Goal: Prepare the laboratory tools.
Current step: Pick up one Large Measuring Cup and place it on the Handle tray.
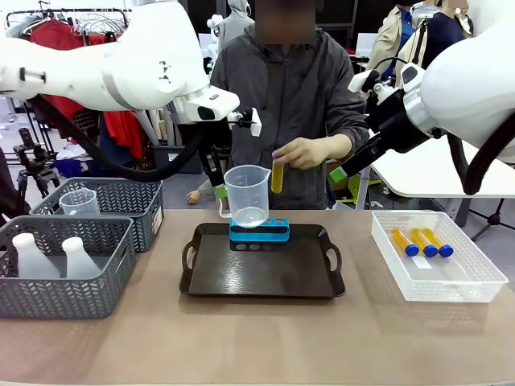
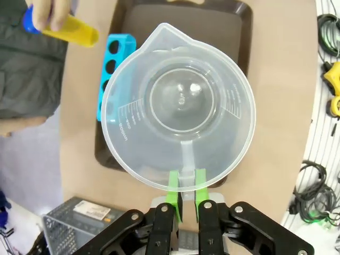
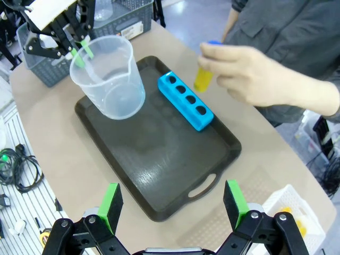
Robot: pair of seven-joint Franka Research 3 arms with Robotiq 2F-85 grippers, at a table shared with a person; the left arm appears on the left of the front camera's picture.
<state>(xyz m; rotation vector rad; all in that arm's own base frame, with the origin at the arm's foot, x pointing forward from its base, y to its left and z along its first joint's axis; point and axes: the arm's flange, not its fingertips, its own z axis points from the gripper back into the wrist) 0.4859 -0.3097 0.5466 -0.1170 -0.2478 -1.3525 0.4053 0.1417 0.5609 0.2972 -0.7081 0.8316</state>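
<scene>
Left wrist view: beaker (image 2: pixel 178 106) has number marks, too small to read. Left gripper (image 2: pixel 186 181) pinches beaker handle, holds it above tray (image 2: pixel 212 21), over blue rack (image 2: pixel 109 64). Person's hand (image 1: pixel 304 151) grips yellow tube (image 1: pixel 277 177). Right gripper (image 3: pixel 174 199) wide apart.

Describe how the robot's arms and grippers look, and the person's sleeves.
The left arm and right arm are smooth white shells; a thick black cable loops under the left one. The left gripper and right gripper are black linkages with bright green pads. The person wears dark grey jacket sleeves.
</scene>
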